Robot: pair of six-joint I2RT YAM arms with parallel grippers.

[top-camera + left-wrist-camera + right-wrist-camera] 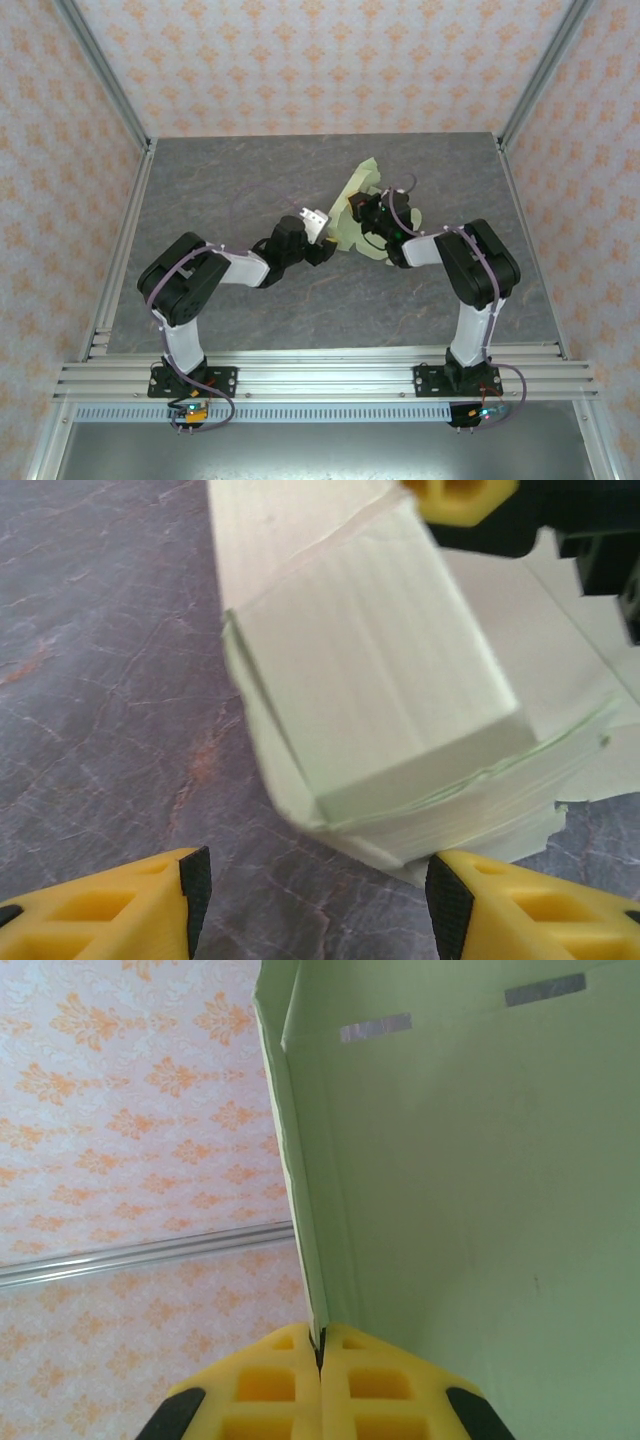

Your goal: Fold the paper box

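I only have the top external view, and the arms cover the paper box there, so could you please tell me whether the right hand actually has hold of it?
Observer: Yes. In the right wrist view the right hand is shut on a thin wall of the paper box, with the card pinched between its yellow fingertips.
Operator: Thank you. Is the left hand gripping anything?
Observer: No. In the left wrist view the left hand is open, and the box lies ahead of its fingertips, not between them.
Operator: How far is the folding?
Observer: The near end is already folded into a raised block, with flat layers under it on the table.
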